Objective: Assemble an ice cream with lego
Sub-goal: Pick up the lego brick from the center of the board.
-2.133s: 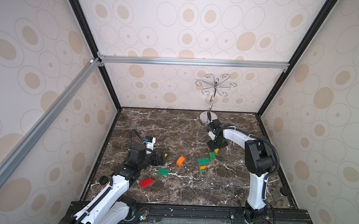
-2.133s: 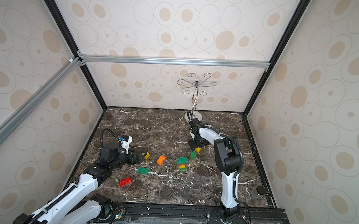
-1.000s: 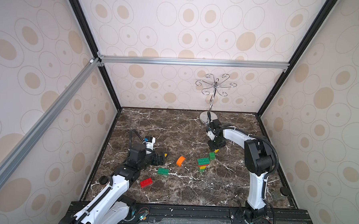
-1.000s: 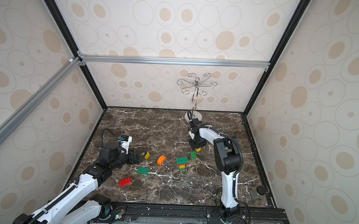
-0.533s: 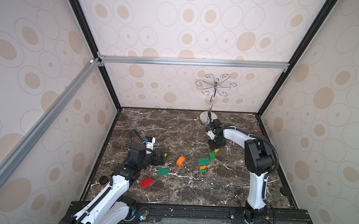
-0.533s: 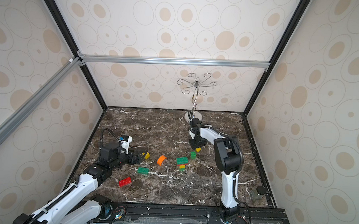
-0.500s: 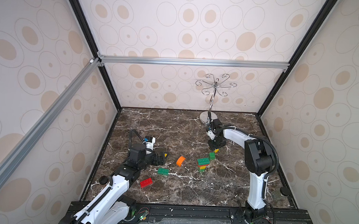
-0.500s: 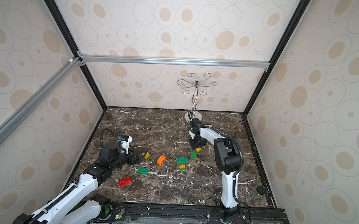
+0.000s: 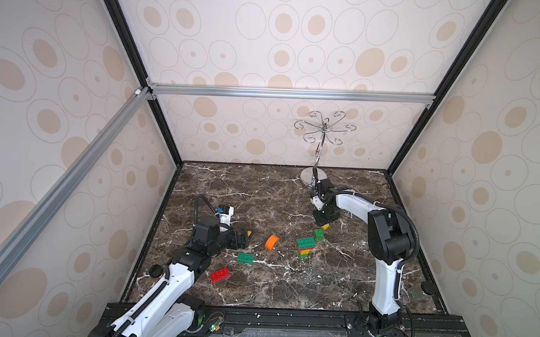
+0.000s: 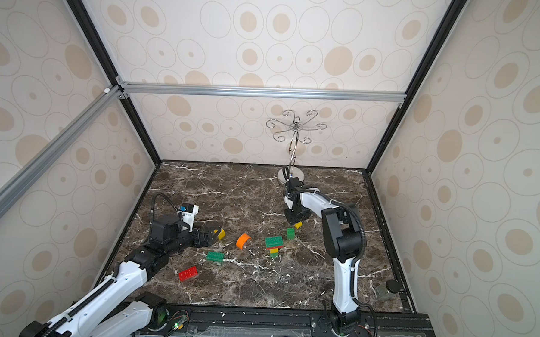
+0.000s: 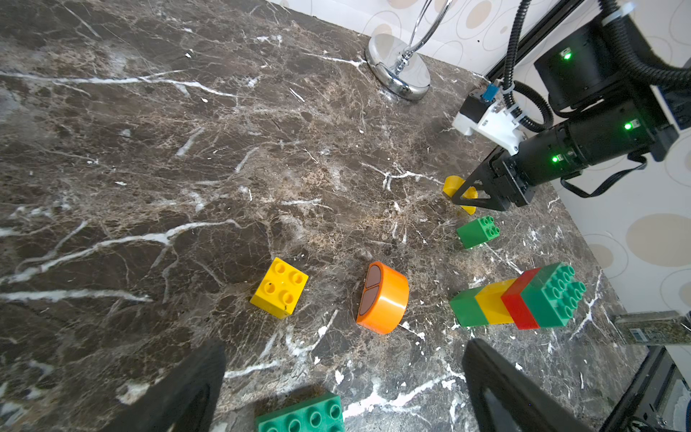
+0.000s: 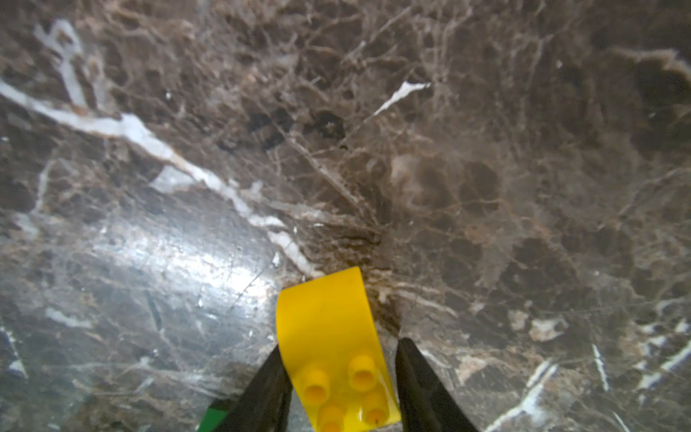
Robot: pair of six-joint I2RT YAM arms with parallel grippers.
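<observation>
My right gripper (image 12: 341,346) is down on the marble, its jaws closing on the yellow domed piece (image 12: 329,329), which lies on its side; both top views show this right of centre (image 9: 322,221) (image 10: 295,219). Close by are a small green square brick (image 9: 319,234) and an upright stack (image 9: 305,247) of green, yellow, red and green bricks. The orange domed piece (image 9: 272,242) lies at centre. My left gripper (image 11: 344,389) is open and holds nothing, raised over a green oblong brick (image 11: 303,415), with a yellow square brick (image 11: 279,288) ahead. A red oblong brick (image 9: 220,275) lies nearer the front.
The silver hooked stand (image 9: 312,180) rises at the back, just behind my right arm. A small jar (image 9: 416,293) lies at the front right corner. Patterned walls and black frame posts close in the marble floor (image 9: 261,190) on three sides.
The right gripper's jaws have narrowed onto the yellow domed piece. Neither arm has visibly shifted, and the loose bricks lie where they were.
</observation>
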